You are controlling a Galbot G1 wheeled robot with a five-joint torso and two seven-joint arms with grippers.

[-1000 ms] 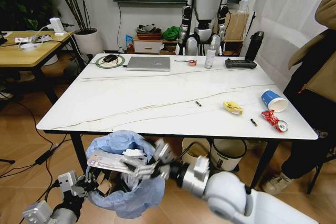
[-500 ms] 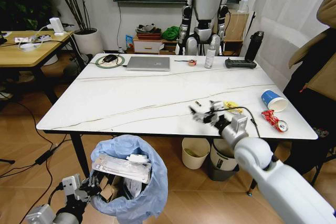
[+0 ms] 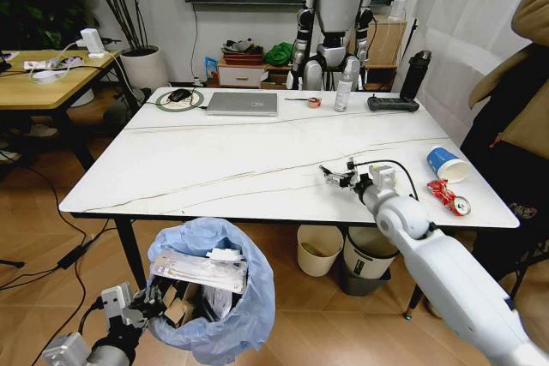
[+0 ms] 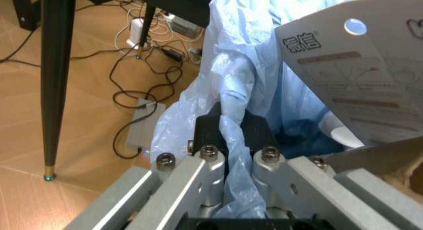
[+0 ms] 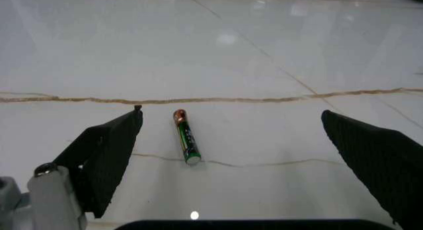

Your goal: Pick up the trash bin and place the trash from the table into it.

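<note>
The trash bin (image 3: 214,297), lined with a light-blue bag, hangs below the table's (image 3: 197,169) near edge and holds a printed cardboard sheet, tissues and cardboard. My left gripper (image 3: 151,302) is shut on the bag's rim (image 4: 228,106); the black pads (image 4: 258,136) pinch the plastic. My right gripper (image 3: 334,177) hovers open just above the tabletop, with a small green battery (image 5: 186,137) lying between its fingers (image 5: 106,150). A blue paper cup (image 3: 446,163) and a crushed red can (image 3: 449,196) lie near the table's right edge.
A silver laptop (image 3: 243,104), spray bottle (image 3: 344,92), black remote (image 3: 393,104) and black flask (image 3: 415,75) stand along the far edge. A cream bucket (image 3: 319,249) and a white bin (image 3: 369,255) sit under the table. A person (image 3: 515,117) stands at right.
My right gripper has left the bin's mouth, swung down and right over the table, and now sits open around the battery. The bin stays held by the left gripper.
</note>
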